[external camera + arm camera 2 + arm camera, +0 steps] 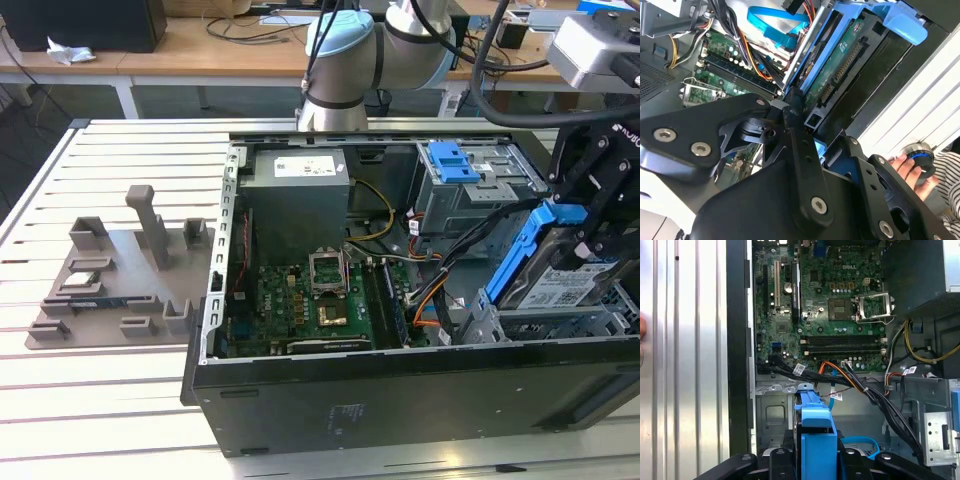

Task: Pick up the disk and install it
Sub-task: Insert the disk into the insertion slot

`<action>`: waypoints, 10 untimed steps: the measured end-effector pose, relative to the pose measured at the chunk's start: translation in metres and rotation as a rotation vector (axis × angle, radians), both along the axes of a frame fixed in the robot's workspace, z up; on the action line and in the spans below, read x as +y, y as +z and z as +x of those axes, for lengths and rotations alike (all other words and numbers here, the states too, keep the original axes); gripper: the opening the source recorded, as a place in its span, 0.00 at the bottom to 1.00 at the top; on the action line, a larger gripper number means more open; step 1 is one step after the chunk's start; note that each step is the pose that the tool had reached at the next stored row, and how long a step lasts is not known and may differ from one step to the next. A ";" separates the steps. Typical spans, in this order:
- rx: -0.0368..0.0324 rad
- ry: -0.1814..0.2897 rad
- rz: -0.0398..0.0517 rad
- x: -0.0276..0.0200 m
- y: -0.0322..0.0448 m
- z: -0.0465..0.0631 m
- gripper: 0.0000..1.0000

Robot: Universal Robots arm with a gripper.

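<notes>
At the computer case's [400,385] end on the exterior view's right, I see the disk [562,282] held tilted, label face up, one blue rail raised above the case's rim and its lower edge down by the grey metal bay; whether it touches the bay I cannot tell. The gripper [592,222] is clenched on the disk: in the second wrist view its black fingers [795,145] press against the drive's green underside [840,65], and in the first wrist view the blue rail [816,435] sits squeezed between them. Deeper inside the case lie bundled cables [440,270], then the motherboard [300,300] and the grey power supply [300,190]. A drive cage [480,190] with a blue latch [452,160] stands at the case's far wall. Outside the case, a grey fixture [120,270] rests on the slatted table [100,400], and a person's hand [907,167] shows beside the case.
</notes>
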State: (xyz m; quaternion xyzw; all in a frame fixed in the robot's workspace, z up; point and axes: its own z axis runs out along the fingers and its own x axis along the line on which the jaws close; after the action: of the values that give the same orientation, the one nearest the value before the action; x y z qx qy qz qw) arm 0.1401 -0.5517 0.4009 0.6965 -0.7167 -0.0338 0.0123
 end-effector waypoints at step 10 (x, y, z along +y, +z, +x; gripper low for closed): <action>0.0001 0.000 0.0002 0.0000 -0.0004 0.000 0.50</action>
State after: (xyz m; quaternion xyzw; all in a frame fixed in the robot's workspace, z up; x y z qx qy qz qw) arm 0.1401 -0.5517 0.4005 0.6965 -0.7167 -0.0339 0.0123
